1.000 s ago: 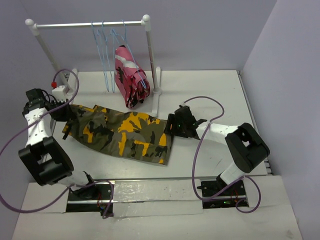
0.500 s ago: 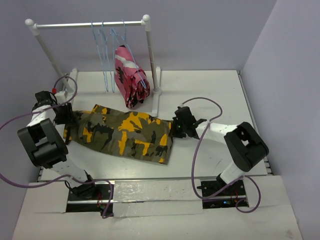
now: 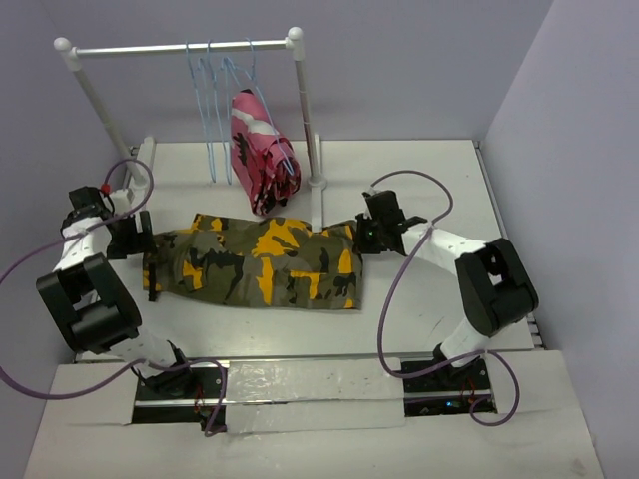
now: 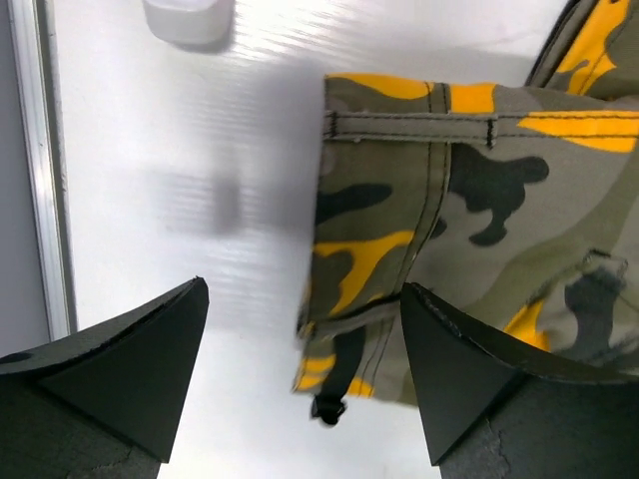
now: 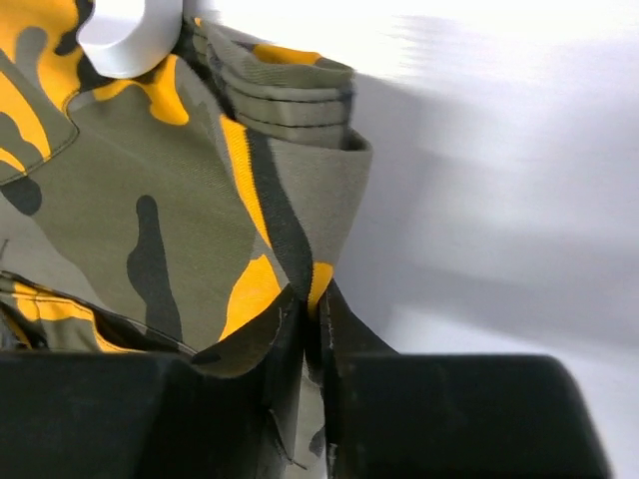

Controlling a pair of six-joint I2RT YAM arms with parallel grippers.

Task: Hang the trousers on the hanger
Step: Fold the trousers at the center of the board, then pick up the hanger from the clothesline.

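**Fig.** Olive-green cloth camouflage trousers (image 3: 260, 261), w/ black & orange-yellow patches, lie spread flat on the white surface (image 3: 439, 180). Their long axis runs left to right, in front of the white rail stand (image 3: 180, 47). L tool (image 4: 302, 379): fingers wide apart at the trousers' left end, cloth edge between them, nothing gripped. R tool (image 5: 312, 329): fingers together, clamped on a fold of cloth at the trousers' right end. Thin light-blue wire hangers (image 3: 213, 110) hang from the rail, well apart from the trousers. A pink, white & black camouflage garment (image 3: 262, 150) hangs just beside them.
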